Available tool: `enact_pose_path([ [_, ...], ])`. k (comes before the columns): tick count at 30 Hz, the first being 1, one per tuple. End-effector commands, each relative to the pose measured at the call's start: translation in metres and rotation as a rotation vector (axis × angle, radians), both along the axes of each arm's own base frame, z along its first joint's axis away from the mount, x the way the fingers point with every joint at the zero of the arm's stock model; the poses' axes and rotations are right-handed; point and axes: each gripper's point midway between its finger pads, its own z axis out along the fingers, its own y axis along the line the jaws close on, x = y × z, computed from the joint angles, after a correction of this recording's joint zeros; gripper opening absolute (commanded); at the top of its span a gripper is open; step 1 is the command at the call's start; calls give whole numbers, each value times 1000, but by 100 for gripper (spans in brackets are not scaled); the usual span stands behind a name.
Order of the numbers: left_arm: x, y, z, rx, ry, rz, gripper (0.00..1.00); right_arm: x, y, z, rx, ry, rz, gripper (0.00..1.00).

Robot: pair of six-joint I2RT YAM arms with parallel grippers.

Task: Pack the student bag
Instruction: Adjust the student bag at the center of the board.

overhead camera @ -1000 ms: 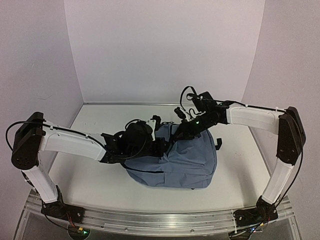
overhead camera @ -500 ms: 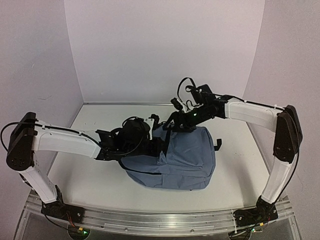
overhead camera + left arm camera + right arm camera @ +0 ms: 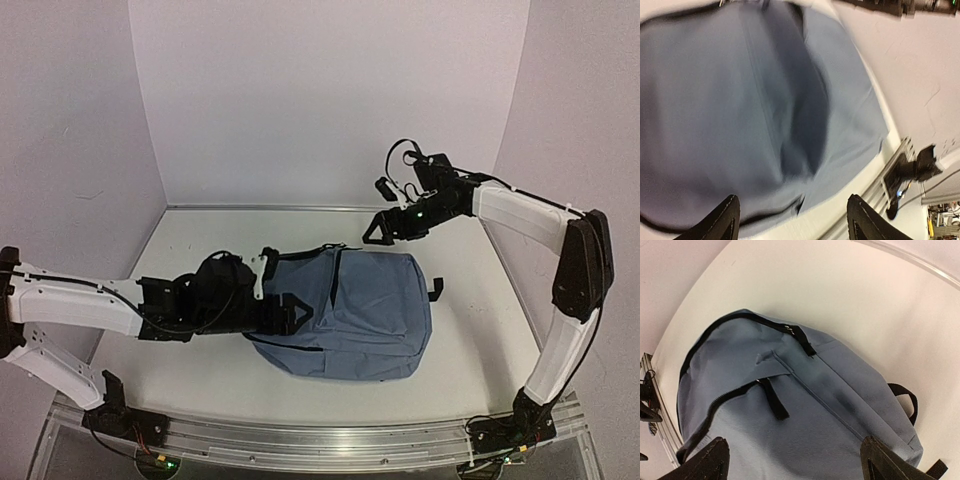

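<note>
The student bag (image 3: 360, 310) is lying flat on the table (image 3: 180, 250), zippers seemingly shut. The left end effector (image 3: 284, 312) at the bag's left edge and the right end effector (image 3: 378, 232) above its far edge are being held open, empty. Packing is being judged nearly done.

Left wrist view: the student bag (image 3: 765, 115) is blurred throughout, zipper detail is not resolved, and its left side is cut off by the frame. Right wrist view: the bag's lower part is cut off at the bottom edge. Top view: the bag's left edge is partly hidden behind the left end effector (image 3: 290, 312).
</note>
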Motion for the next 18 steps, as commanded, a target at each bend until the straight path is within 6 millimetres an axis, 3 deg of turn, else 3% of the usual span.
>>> enact_pose_path([
  [1, -37, 25, -31, 33, 149, 24, 72, 8, -27, -37, -81, 53, -1, 89],
  [6, -51, 46, -66, 47, 274, 95, 66, -11, -36, -69, -110, 144, 31, 86],
  [10, -44, 63, -90, 77, 310, 204, 61, -33, -41, -88, -116, 221, 49, 84],
  [14, -17, 67, -90, -2, 312, 262, 56, -59, -38, -91, -60, 299, 73, 81],
  [18, 23, 77, -88, -109, 293, 307, 50, -84, -34, -85, 21, 374, 92, 80],
])
